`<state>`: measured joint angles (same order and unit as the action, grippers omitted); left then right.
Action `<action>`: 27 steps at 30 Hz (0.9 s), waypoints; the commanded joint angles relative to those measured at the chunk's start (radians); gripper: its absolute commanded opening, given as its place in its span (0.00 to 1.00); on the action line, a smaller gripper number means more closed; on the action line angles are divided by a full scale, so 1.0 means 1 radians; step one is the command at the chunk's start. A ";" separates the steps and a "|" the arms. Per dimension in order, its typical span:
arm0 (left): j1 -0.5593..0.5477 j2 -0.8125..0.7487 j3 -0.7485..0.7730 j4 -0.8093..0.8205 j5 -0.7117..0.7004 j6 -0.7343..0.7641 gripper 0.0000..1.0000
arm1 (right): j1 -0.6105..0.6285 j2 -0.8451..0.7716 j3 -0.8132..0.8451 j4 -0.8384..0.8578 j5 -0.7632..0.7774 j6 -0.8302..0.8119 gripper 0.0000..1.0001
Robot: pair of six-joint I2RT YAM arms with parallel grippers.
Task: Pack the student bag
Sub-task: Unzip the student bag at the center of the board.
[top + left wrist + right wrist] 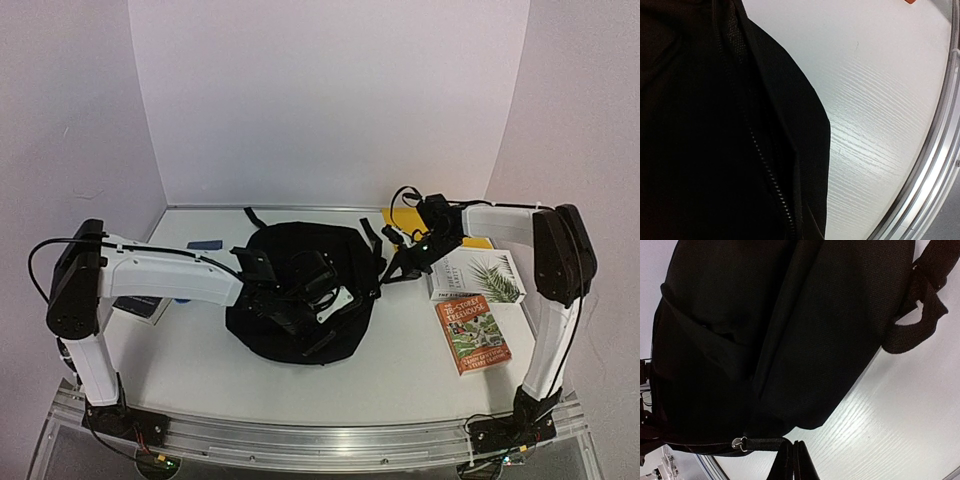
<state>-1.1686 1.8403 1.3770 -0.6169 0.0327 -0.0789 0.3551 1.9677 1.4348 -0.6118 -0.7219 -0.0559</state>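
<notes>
The backpack (290, 335) is seen lying flat at the middle of the bench (400, 375), with a white book (478, 275) and an orange book (470, 335) well apart from it at the right of the frame. The left tool (322, 298) is laid on top of the backpack near its centre. It is closed, but its fingers are not shown in the left wrist view, so whether cloth is pinched cannot be told; only black fabric and a line of zip teeth (760, 160) are seen there. The right tool (792, 444) is closed at the backpack's right edge, and the end of a pull tab (765, 442) appears to be pinched between its fingers. The backpack is judged to be soft and limp: it will sag and fold rather than hold a shape, and the opening is unlikely to stay open unless it is held. The woven cloth should not slip much, and nothing about it looks fragile. Firm holds are offered by the pull tab, the fabric edge beside the zip, and the strap loop (920, 325) at the upper right of the right wrist view.
</notes>
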 commanded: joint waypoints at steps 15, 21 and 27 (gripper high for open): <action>-0.009 0.055 0.174 -0.086 -0.060 -0.053 0.53 | -0.097 -0.022 0.129 0.047 -0.011 -0.051 0.39; 0.097 -0.075 0.147 -0.111 0.061 -0.103 0.65 | -0.084 -0.172 0.025 -0.004 -0.077 -0.077 0.85; 0.148 -0.181 0.026 -0.212 0.093 -0.054 0.63 | 0.043 -0.269 -0.100 0.003 -0.039 -0.049 0.88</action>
<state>-1.0215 1.7460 1.4624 -0.7341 0.0826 -0.1566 0.3033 1.7465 1.3937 -0.5949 -0.7563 -0.1123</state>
